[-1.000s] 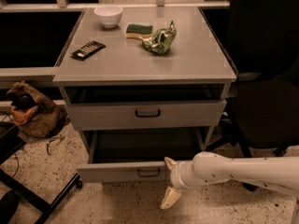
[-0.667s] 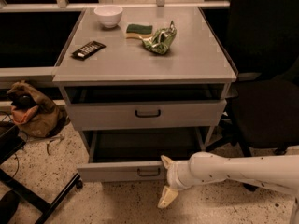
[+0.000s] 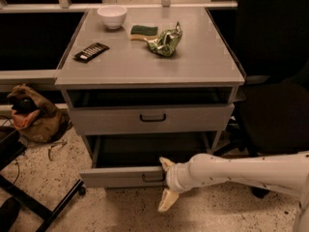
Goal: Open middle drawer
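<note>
low at the cabinet (image 3: 145,69) front, the gripper (image 3: 165,183) has been edged slightly left along the middle drawer (image 3: 116,177), jaws spread apart; the drawer is seen already pulled out, so opening is judged largely done.

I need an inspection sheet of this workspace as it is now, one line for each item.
Surface: grey cabinet top, carrying loose objects.
Job's things: wide shallow grey middle drawer, pulled partly out.
Clutter: white bowl, green sponge, crumpled green bag, black remote control, all on the top.
Grippers: white arm's tool at the middle drawer's front, just right of its handle, fingers apart.
Cables: thin black one on the floor at left, near the brown bag.
Surroundings: taller grey drawer above, brown bag on the speckled floor at left, black chair at right.
</note>
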Available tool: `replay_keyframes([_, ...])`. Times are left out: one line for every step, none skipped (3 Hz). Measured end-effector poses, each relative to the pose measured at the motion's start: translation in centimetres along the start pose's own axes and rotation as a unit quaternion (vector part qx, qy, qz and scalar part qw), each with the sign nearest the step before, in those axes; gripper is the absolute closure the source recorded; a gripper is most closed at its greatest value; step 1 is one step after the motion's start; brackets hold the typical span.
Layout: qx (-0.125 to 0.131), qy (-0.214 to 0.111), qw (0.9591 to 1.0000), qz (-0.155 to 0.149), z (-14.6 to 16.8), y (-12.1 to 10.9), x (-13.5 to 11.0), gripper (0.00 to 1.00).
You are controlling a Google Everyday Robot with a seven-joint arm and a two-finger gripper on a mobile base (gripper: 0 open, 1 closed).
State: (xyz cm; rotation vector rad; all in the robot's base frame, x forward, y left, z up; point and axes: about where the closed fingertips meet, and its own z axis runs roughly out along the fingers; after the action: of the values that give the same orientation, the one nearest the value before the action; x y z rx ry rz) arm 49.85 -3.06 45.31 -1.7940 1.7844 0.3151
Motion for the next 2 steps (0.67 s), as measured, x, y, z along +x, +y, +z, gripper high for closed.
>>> replay_keyframes([-0.010,0.005,0.9998,0.015,1.2,-0.4,1.0,0.00])
replay_keyframes([-0.028,0.009,0.9989,0.036,2.9,-0.3,2.5,0.00])
